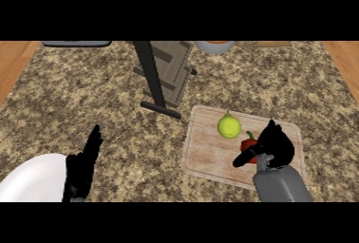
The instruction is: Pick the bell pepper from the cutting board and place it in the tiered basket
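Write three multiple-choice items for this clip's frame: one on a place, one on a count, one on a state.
1. Where does the pear lie?
A. on the cutting board
B. on the white plate
C. in the tiered basket

2. How many pieces of produce are on the cutting board?
A. one
B. two
C. four

3. What is the right hand doing?
A. resting open at the left edge
B. curled at the bell pepper
C. holding the pear above the basket

Answers:
1 A, the pear sits on the board's upper part.
2 B, only the pear and the red bell pepper are there.
3 B, its fingers and thumb bend around the pepper, partly hiding it, on the board; the left hand is the open one, beside the plate.
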Action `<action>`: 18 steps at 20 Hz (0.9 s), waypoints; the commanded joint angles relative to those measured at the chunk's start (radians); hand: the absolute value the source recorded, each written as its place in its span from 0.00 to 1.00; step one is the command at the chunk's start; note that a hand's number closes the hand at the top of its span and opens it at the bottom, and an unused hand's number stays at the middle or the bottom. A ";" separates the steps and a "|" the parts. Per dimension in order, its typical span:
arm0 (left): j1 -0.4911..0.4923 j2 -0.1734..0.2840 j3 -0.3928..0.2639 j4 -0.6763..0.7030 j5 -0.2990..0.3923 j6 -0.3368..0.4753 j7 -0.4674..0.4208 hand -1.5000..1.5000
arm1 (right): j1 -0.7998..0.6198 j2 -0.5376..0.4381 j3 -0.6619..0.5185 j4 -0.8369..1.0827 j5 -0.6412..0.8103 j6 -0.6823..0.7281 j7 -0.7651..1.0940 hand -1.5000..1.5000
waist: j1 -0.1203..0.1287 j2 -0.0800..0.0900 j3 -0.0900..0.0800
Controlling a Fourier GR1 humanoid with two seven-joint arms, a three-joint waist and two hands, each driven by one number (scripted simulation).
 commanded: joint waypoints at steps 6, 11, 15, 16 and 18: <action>-0.005 -0.025 -0.001 -0.006 -0.036 0.013 0.011 0.50 | 0.001 0.008 0.054 0.093 0.002 -0.106 0.176 1.00 | 0.002 0.000 0.000; 0.031 -0.053 0.007 -0.009 -0.053 0.017 -0.020 0.50 | 0.028 0.008 0.085 0.100 -0.005 -0.137 0.085 1.00 | 0.000 -0.001 0.000; 0.048 -0.021 -0.002 -0.107 -0.063 0.010 0.065 0.50 | -0.043 0.007 0.059 0.215 0.129 -0.101 0.007 1.00 | 0.006 -0.001 0.001; -0.016 -0.045 0.033 0.027 -0.062 -0.001 0.002 0.50 | -0.012 -0.005 0.041 0.195 0.139 -0.083 -0.025 1.00 | -0.004 0.001 0.000; 0.003 -0.023 0.065 0.015 -0.032 -0.044 -0.010 0.50 | -0.038 -0.028 0.061 0.162 0.132 -0.010 -0.104 1.00 | -0.003 0.000 0.000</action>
